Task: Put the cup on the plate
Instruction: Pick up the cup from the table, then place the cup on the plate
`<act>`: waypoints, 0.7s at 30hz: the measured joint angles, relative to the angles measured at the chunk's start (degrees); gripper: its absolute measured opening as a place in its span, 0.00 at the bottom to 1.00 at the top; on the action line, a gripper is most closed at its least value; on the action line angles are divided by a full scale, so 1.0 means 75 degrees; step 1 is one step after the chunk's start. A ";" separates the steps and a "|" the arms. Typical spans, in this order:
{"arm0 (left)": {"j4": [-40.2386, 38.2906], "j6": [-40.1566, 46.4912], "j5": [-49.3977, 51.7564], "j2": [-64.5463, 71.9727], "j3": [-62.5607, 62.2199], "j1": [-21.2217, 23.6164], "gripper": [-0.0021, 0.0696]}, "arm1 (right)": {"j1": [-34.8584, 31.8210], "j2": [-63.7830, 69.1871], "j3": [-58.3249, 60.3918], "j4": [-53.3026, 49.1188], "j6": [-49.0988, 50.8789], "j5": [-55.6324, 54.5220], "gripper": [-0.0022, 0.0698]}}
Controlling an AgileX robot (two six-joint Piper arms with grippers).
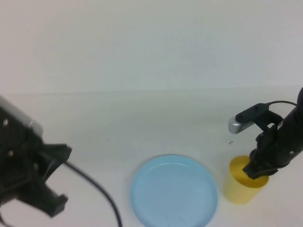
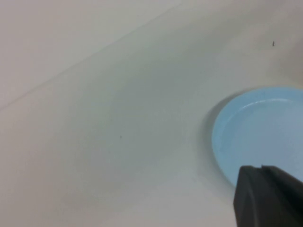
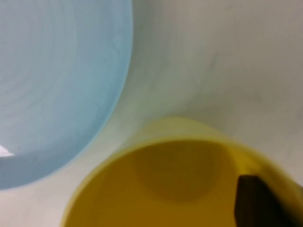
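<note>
The yellow cup [image 1: 242,185] stands on the table just right of the light blue plate [image 1: 174,191], which is bare. My right gripper [image 1: 256,171] is at the cup's right rim, one finger [image 3: 258,201] inside the cup against its wall [image 3: 199,137], shut on the rim. The plate's edge [image 3: 61,85] lies close beside the cup in the right wrist view. My left gripper [image 1: 56,177] is at the near left, shut and empty, well left of the plate; its dark fingers [image 2: 267,194] show beside the plate's rim [image 2: 222,142].
A white tabletop [image 1: 151,123] meets a white wall behind. A black cable [image 1: 102,194] runs from the left arm toward the plate's left side. A small dark speck [image 1: 231,142] lies on the table behind the cup.
</note>
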 joint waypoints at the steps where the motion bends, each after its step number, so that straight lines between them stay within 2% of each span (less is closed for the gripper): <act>1: 0.0128 0.0000 -0.0068 -0.0154 0.0174 0.0000 0.03 | 0.0000 -0.0015 -0.0102 -0.0074 0.0000 0.0136 0.11; 7: 0.0574 -0.0019 -0.0500 -0.0681 0.0967 0.0000 0.03 | 0.0241 -0.0503 -0.1303 -0.0268 0.0000 0.1214 0.08; 12: 0.0560 -0.0321 -0.1116 -0.0710 0.1310 0.0000 0.03 | 0.1359 -0.0586 -0.2653 -0.0300 0.0252 0.1739 0.08; 16: 0.0506 -0.0321 -0.1243 -0.0710 0.1347 0.0000 0.03 | 0.2221 0.0064 -0.3269 -0.0587 0.0741 0.1739 0.07; 21: 0.0506 -0.0321 -0.1214 -0.0710 0.1347 0.0000 0.03 | 0.2607 0.1140 -0.3627 -0.0911 0.1201 0.1739 0.07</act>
